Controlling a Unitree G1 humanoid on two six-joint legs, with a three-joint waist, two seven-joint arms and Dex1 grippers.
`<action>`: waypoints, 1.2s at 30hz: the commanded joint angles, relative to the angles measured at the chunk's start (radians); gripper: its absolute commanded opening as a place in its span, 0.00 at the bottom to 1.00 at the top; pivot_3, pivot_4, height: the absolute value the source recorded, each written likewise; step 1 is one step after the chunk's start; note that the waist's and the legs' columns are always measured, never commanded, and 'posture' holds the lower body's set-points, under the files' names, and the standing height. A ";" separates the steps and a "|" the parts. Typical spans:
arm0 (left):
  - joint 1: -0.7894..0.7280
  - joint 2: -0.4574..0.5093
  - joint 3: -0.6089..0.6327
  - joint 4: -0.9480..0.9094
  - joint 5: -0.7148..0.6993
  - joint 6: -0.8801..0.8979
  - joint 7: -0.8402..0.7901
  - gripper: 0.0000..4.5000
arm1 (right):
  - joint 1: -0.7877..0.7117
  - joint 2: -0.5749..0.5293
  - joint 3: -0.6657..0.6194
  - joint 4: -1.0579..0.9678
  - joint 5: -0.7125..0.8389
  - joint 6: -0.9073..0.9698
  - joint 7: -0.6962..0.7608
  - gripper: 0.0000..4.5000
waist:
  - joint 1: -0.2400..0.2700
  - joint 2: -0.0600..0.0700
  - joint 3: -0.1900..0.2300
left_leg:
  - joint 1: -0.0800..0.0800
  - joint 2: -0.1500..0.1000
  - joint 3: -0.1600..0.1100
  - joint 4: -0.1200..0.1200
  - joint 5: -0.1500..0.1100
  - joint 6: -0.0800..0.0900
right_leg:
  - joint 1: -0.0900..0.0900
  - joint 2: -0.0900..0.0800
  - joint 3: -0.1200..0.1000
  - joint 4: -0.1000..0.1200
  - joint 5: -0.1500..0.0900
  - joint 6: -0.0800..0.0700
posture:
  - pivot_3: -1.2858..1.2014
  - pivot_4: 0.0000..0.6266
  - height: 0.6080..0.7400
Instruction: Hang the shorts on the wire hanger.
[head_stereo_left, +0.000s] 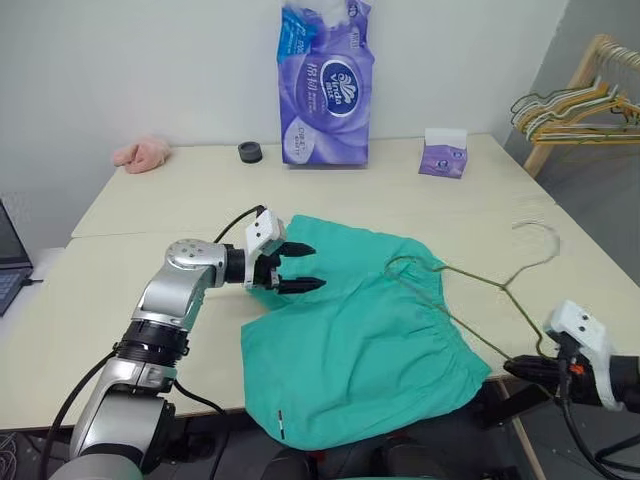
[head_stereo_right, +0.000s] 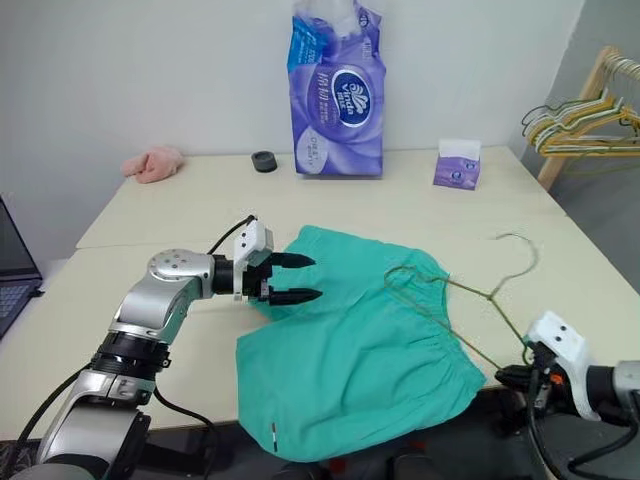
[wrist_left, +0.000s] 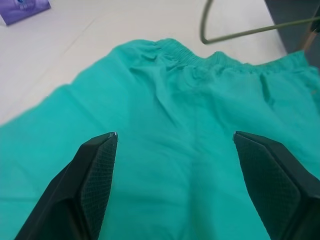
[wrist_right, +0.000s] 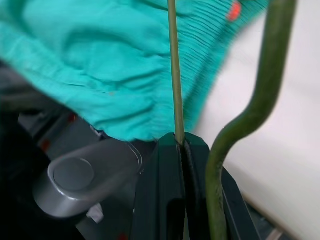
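The right gripper pinches the wire hanger at the table's front-right corner; the spread left gripper should grab the shorts' far edge squarely.

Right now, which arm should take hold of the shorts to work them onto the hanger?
Left, probably. The left gripper is open, with nothing in it, and sits over the edge of the shorts. The right gripper is shut on the hanger at the table's near right edge.
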 joint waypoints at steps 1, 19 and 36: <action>0.001 0.003 0.010 -0.067 -0.048 0.044 -0.029 0.87 | 0.019 0.038 -0.074 0.005 0.015 0.032 -0.054 0.00 | -0.001 0.000 0.000 | 0.000 0.000 0.000 0.000 0.000 0.000 | 0.000 0.000 0.000 0.000 0.000 0.000 | 0.44 0.09 1.00; 0.012 -0.020 -0.034 -0.080 -0.017 0.006 -0.047 0.87 | -0.045 -0.019 0.127 0.174 -0.057 0.028 -0.139 0.00 | -0.005 0.001 0.000 | 0.000 0.000 0.001 0.000 0.000 0.000 | 0.000 0.001 0.001 0.000 0.000 0.001 | 0.45 0.09 1.00; 0.017 -0.011 -0.019 -0.062 0.001 -0.025 -0.020 0.87 | -0.071 -0.141 0.187 0.035 -0.085 -0.021 -0.107 0.00 | -0.002 0.001 0.000 | 0.000 0.000 0.001 0.000 0.000 0.000 | 0.000 0.001 0.000 0.000 0.000 0.001 | 0.45 0.09 1.00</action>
